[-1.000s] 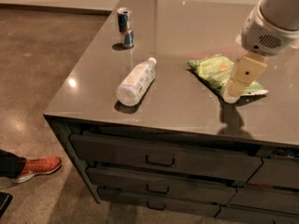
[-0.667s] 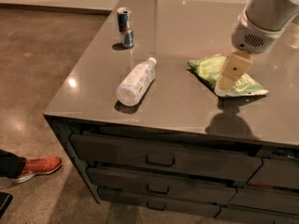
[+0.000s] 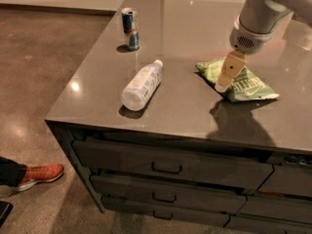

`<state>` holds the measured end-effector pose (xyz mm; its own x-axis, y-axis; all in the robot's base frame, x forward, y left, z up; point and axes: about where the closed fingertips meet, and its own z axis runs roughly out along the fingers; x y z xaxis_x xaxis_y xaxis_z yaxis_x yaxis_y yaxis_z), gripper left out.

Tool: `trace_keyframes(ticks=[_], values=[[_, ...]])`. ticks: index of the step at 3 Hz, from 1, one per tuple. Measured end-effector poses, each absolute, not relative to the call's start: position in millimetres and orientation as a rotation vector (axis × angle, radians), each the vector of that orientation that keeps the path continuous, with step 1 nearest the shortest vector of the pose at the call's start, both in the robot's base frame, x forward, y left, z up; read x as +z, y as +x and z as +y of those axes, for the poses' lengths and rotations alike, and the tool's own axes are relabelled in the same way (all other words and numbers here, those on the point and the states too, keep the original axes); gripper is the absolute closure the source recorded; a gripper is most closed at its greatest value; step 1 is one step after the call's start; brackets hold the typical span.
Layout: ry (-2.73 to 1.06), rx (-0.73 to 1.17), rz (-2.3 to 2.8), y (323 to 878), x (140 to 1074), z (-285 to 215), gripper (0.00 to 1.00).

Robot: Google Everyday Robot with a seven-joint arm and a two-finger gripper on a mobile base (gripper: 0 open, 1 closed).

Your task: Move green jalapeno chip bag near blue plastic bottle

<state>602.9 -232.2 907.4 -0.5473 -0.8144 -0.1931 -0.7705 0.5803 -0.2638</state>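
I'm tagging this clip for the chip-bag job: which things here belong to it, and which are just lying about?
Belong:
green jalapeno chip bag, flat on the counter
blue plastic bottle, on its side, apart from the bag
claw, over the bag's near-bottle end

Lying about:
can, upright at the back
orange shoe, on the floor
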Motion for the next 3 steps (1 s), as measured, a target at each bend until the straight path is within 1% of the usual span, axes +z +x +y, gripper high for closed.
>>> trace_keyframes(ticks=[1, 2, 3], values=[[-1.23, -0.28, 2.596, 626, 895, -254, 0.0], [-1.205, -0.292, 2.712, 643, 879, -273, 0.02], [-1.203, -0.281, 2.768, 647, 872, -280, 0.23]])
